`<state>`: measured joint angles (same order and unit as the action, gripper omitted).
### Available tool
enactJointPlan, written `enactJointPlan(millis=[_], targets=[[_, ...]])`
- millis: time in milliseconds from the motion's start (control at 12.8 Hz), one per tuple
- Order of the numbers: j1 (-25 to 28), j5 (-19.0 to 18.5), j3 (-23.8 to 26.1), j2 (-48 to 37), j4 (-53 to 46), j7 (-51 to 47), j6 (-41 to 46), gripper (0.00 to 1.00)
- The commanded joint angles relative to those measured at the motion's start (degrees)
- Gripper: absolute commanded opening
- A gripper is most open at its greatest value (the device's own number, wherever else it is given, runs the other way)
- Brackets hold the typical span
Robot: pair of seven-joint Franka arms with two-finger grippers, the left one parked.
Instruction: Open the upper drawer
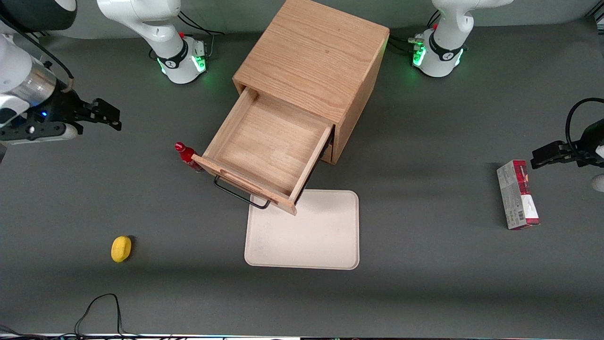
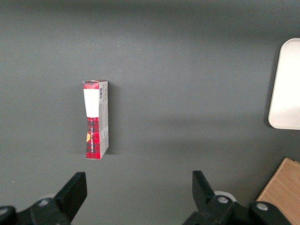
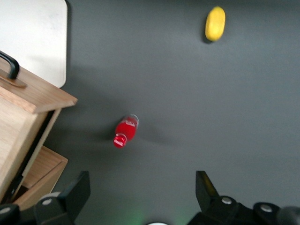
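The upper drawer (image 1: pixel 269 146) of the light oak cabinet (image 1: pixel 316 61) stands pulled far out, its plain wooden tray bare inside. Its thin black wire pull (image 1: pixel 240 193) hangs over the edge of a white tray. The drawer's front corner (image 3: pixel 37 96) and pull (image 3: pixel 10 64) also show in the right wrist view, with the lower drawer (image 3: pixel 40 176) shut beneath. My right gripper (image 1: pixel 106 115) is open and empty, raised well off toward the working arm's end of the table, apart from the drawer. Its fingers (image 3: pixel 70 194) stand wide apart above bare table.
A red bottle (image 1: pixel 186 155) stands upright beside the drawer's front corner (image 3: pixel 125 131). A yellow lemon-like object (image 1: pixel 121 249) lies nearer the front camera (image 3: pixel 215 23). A white tray (image 1: pixel 311 236) lies in front of the drawer. A red-and-grey box (image 1: pixel 516 194) lies toward the parked arm's end.
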<state>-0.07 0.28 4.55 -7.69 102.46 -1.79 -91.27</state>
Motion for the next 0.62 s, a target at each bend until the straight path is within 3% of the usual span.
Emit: enactJointPlan(millis=[0,547], targets=[[0.33,0.95,-0.25,-0.67,1.52,-1.63,-0.14,1.00],[0.33,1.48,0.37,0.48,-0.24,-1.72,-2.16,1.00]])
